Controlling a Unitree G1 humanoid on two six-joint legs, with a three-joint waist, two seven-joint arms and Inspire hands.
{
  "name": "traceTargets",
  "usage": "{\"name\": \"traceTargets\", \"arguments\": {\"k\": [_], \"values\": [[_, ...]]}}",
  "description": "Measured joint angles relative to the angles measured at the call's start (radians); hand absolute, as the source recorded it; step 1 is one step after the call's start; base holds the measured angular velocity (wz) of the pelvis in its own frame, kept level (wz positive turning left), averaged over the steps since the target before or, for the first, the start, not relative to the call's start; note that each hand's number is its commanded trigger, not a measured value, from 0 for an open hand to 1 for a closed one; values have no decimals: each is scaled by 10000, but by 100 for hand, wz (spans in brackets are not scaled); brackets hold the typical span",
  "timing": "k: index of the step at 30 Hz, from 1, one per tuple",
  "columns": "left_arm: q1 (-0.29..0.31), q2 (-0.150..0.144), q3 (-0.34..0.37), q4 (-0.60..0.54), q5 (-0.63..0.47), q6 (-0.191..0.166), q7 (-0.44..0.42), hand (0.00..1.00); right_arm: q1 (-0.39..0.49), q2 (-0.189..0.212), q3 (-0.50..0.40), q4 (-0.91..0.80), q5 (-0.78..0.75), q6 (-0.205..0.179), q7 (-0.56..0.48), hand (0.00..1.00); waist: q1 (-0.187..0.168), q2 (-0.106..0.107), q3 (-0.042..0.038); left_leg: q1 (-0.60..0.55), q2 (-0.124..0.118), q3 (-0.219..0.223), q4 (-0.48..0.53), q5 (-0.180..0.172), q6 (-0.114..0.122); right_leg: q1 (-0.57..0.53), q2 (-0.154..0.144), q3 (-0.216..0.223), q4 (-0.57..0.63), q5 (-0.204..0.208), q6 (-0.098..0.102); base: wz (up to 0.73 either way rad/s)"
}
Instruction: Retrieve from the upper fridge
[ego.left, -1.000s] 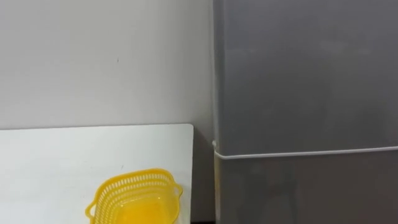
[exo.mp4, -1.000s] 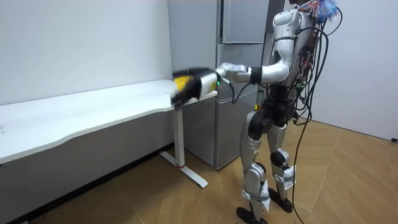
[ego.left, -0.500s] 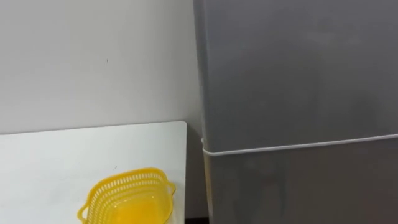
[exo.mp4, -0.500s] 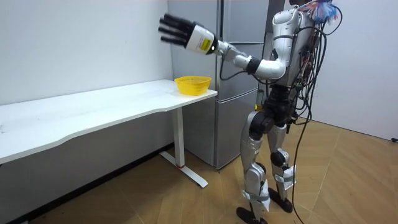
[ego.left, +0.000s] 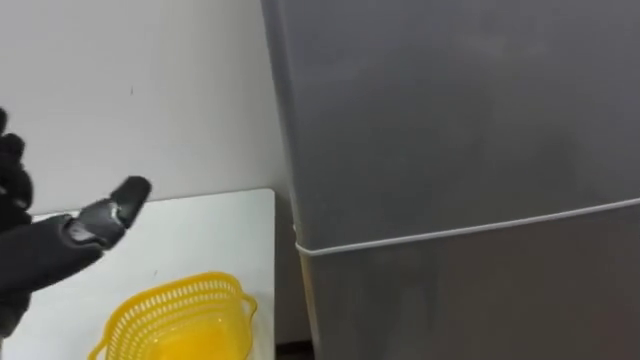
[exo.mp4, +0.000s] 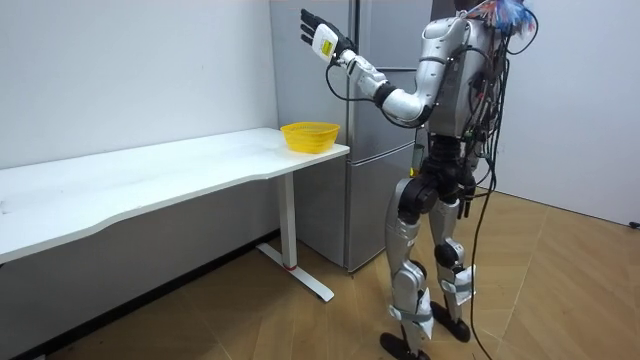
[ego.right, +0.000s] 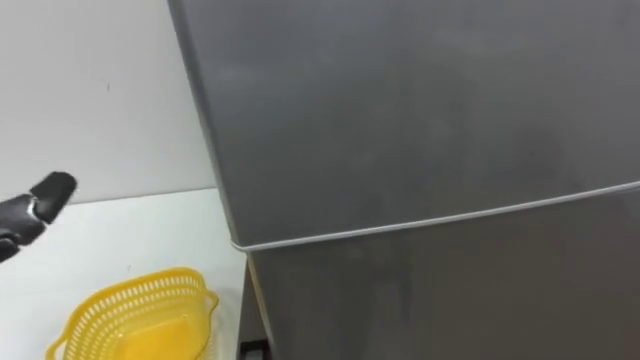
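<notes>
The fridge (ego.left: 470, 180) is closed, so whatever is to be fetched sits unseen behind its upper door (ego.left: 450, 110), which takes up the view from 12 to 3 o'clock. A pale seam (ego.left: 460, 229) separates it from the lower door (ego.left: 480, 300). The left robot hand (ego.left: 35, 250) is held up at 9 o'clock, fingers spread straight and thumb out, holding nothing and well apart from the door. That door is probably stiff and fairly heavy, held to by its seal, and its smooth grey face offers no visible handle. The best hold is likely its free vertical edge or the lip along the seam, with fingertips hooked behind it; which side carries the hinge cannot be told. A flat push would only slide across such a slick surface. At 7 o'clock a light yellow basket (ego.left: 175, 320) sits on the white worktop (ego.left: 200, 230), close to the corner nearest the fridge, and a plain wall (ego.left: 130, 80) rises behind. The worktop's corner and the basket crowd the space at the door's 9 o'clock edge, so an arm reaching there risks clipping them.
</notes>
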Motion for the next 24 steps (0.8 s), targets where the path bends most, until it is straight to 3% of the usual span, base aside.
{"name": "traceTargets", "arguments": {"k": [5,11,24], "values": [[-520,41,0,-1,-82,473,-1408,0,-41,-39,5,37,-148,36,6,0,-97,136,-84,-63,0,10,-4,0,0,-101,0,73,-6,8,5,-3],[-647,226,13,-2,-211,843,-2762,0,-51,-95,-8,281,-207,249,-34,0,-203,369,-192,145,3,14,-148,0,0,9,12,238,-19,8,5,-8],[-764,237,16,-203,-913,1099,-4403,0,-88,-145,-3,361,-187,257,-51,0,-147,358,28,255,5,22,-374,2,-3,28,27,267,-31,7,5,0]]}}
